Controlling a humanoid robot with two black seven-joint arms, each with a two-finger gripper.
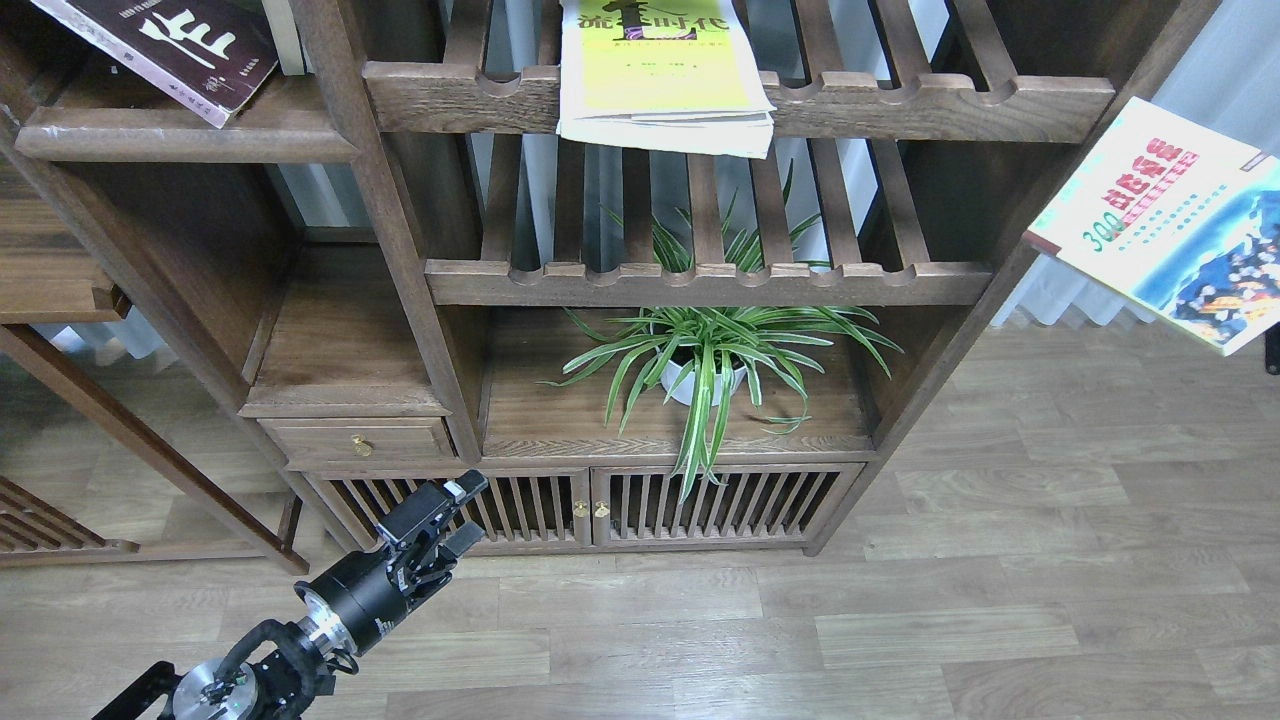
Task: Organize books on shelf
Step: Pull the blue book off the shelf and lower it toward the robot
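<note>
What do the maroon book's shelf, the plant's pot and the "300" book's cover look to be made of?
The shelf: dark-stained wood, matte, with visible grain and a worn, pale-scuffed front edge. The plant pot: smooth white, probably glazed ceramic, though plastic is possible; leaves hide most of it. The "300" book: printed paper cover, seemingly lightly glossy.

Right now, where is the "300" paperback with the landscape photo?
The "300" paperback hangs tilted in the air at the head view's right edge, beside the dark wooden bookcase's right post.

Left arm (300, 640): black cylindrical housing showing a silver ring, looping black cable, shiny metal joint disc; left tool (440, 520) black, dark-tipped fingers showing.
</note>
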